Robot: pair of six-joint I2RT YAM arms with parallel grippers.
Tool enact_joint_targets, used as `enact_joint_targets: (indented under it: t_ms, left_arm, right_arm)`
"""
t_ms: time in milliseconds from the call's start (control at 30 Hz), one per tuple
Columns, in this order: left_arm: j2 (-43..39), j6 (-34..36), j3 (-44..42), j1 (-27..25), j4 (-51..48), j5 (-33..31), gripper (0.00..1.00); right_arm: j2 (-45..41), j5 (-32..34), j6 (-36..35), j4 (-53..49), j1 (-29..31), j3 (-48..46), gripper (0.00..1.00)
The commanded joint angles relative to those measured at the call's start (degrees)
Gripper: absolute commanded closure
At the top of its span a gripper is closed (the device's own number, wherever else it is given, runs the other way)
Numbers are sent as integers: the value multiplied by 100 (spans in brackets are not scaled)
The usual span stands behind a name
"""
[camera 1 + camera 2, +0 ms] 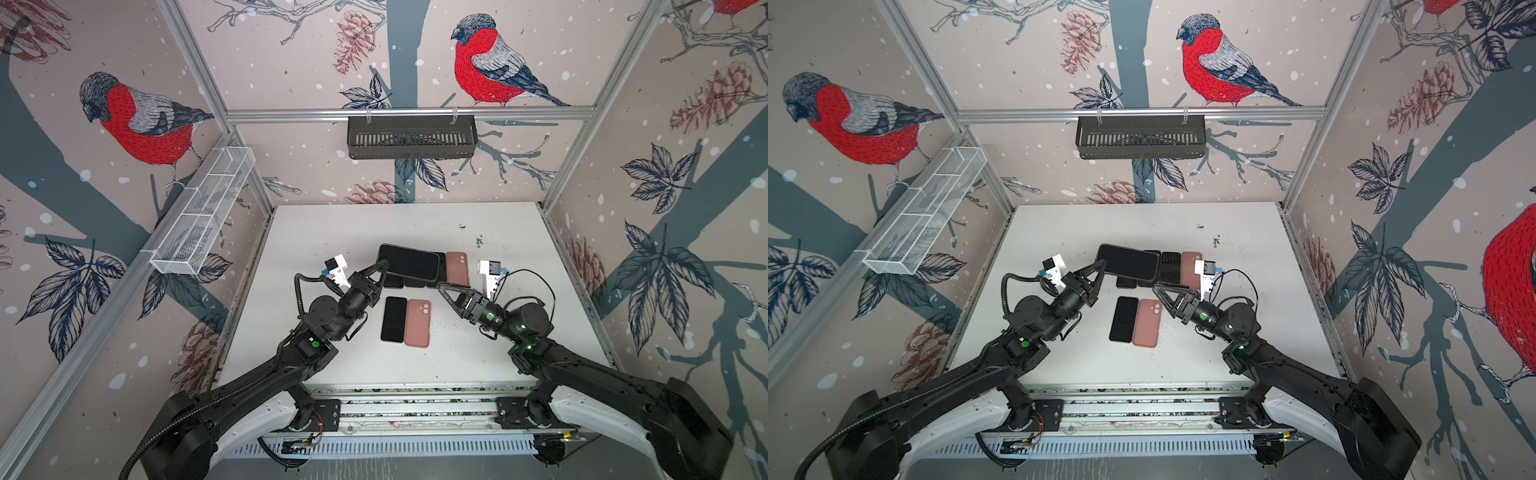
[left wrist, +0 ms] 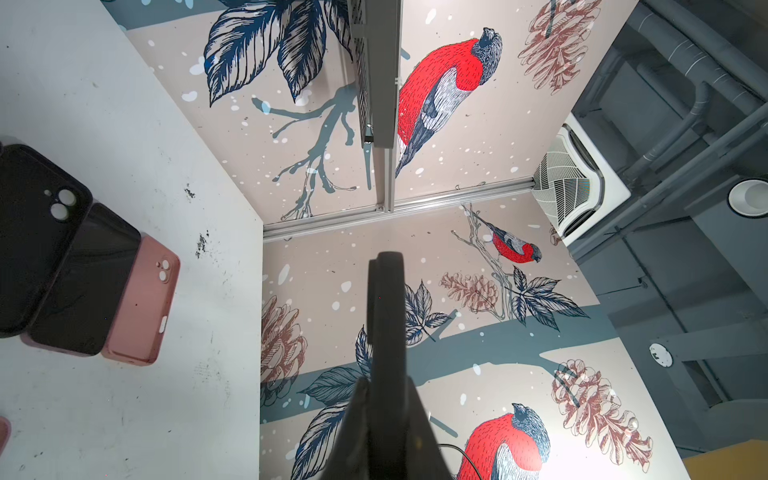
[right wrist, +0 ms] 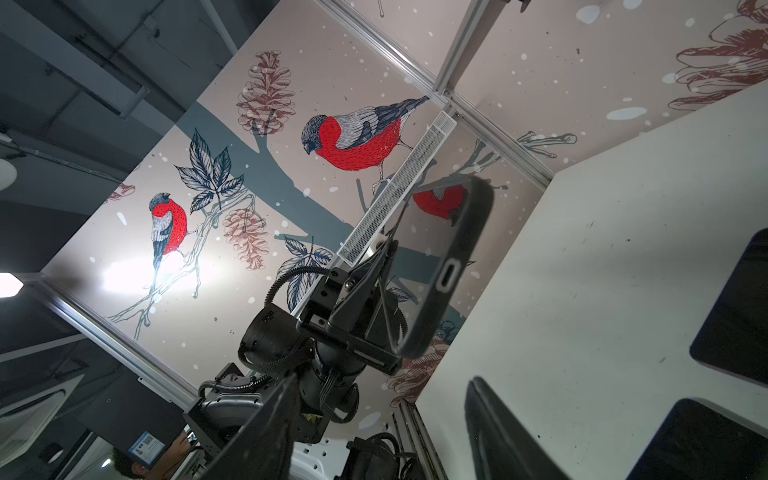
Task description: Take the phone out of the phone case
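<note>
Reaching in from the left of the pink case [image 1: 417,323] that lies mid-table, my left arm is bent at the elbow, its wrist angled up toward the back wall. My left gripper [image 1: 384,266] is pinched tight on one end of the cased phone [image 1: 409,262], holding it tilted and clear of the table [image 1: 316,232], beyond the pink case. My right arm comes in from the other side of the pink case. My right gripper [image 1: 441,286] is low and pointed toward the phone's near edge, jaws partly apart with nothing between them. The phone sits in a black case. Its dark screen mirrors the wall, and the right wrist view shows the port cutout [image 3: 451,274]. A bare black phone [image 1: 394,319] lies just beside the pink case.
</note>
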Motion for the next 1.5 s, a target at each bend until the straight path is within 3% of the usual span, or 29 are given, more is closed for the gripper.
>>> enact_joint_targets:
  t_ms: [0,867,1333,1467]
  left_arm:
    - [-8,-104,-28,-32,857,2,100]
    - [92,-34,-184,-208,1228,3,100]
    - [37,32,-268,-225,1248,12,100]
    - [-30,-11,-216,-231,1060,14,100]
  right_arm:
    - [117,-99,72,454,3,87,38]
    - [697,-178,299,927,-8,212,67]
    - [788,-371,232,965,-65,195,98]
    - [732,-475,-46,815,-68,145,98]
